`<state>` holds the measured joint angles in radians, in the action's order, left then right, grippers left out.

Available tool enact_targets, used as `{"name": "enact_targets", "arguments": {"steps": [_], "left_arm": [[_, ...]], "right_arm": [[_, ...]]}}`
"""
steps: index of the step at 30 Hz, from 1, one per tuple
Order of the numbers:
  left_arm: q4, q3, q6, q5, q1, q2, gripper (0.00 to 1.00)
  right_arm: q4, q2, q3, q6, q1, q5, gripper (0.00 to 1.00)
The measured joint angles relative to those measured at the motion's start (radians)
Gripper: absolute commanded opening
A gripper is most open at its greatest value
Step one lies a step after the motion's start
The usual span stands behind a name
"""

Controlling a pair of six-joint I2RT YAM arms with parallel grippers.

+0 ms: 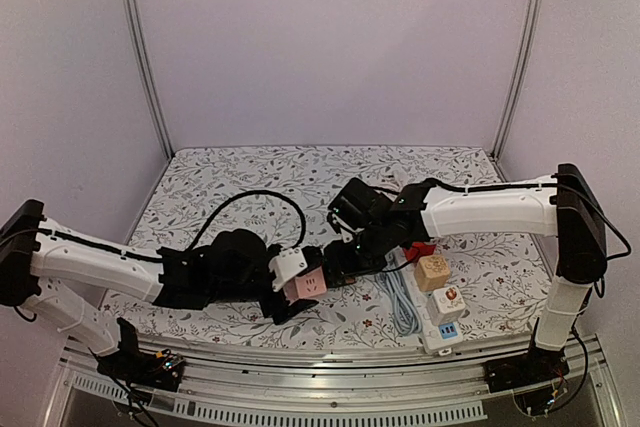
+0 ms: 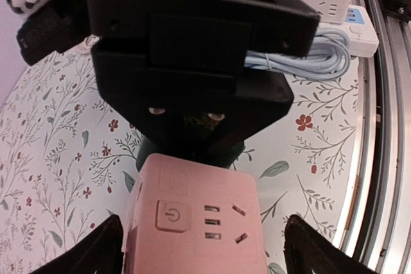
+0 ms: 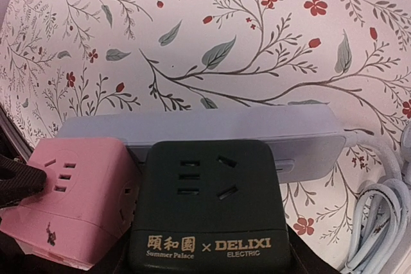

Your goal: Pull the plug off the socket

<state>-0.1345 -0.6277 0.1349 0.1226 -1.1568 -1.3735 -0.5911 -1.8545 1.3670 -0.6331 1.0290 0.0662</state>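
Observation:
A dark green cube plug marked DELIXI sits in a pale power strip socket, with a pink cube plug beside it. My right gripper is shut on the dark green cube, its fingers dark at the lower corners. In the top view it meets my left gripper at the table's middle. In the left wrist view my left gripper straddles the pink cube. The left finger is near the cube's side. A gap shows at the right finger.
A second white strip at the front right carries a beige cube, a white cube and a blue-marked block. A coiled white cable and a red item lie beside it. A black cable loops behind my left arm.

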Motion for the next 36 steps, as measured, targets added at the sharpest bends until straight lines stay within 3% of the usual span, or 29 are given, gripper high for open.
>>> {"name": "enact_targets", "arguments": {"steps": [4, 17, 28, 36], "left_arm": [[0.030, -0.035, 0.013, 0.036, -0.006, -0.030, 0.65], [0.078, -0.073, 0.035, 0.087, -0.041, -0.052, 0.45], [0.105, -0.080, 0.011, 0.061, -0.041, -0.052, 0.40], [0.105, -0.080, -0.005, 0.058, -0.041, -0.052, 0.38]], "right_arm": [[-0.010, 0.000, 0.000, 0.000, 0.000, 0.016, 0.23], [-0.024, 0.000, 0.001, 0.023, -0.003, 0.024, 0.23], [-0.037, 0.000, 0.000, 0.141, -0.003, 0.029, 0.23], [-0.037, 0.000, -0.001, 0.124, -0.003, 0.031, 0.22]]}}
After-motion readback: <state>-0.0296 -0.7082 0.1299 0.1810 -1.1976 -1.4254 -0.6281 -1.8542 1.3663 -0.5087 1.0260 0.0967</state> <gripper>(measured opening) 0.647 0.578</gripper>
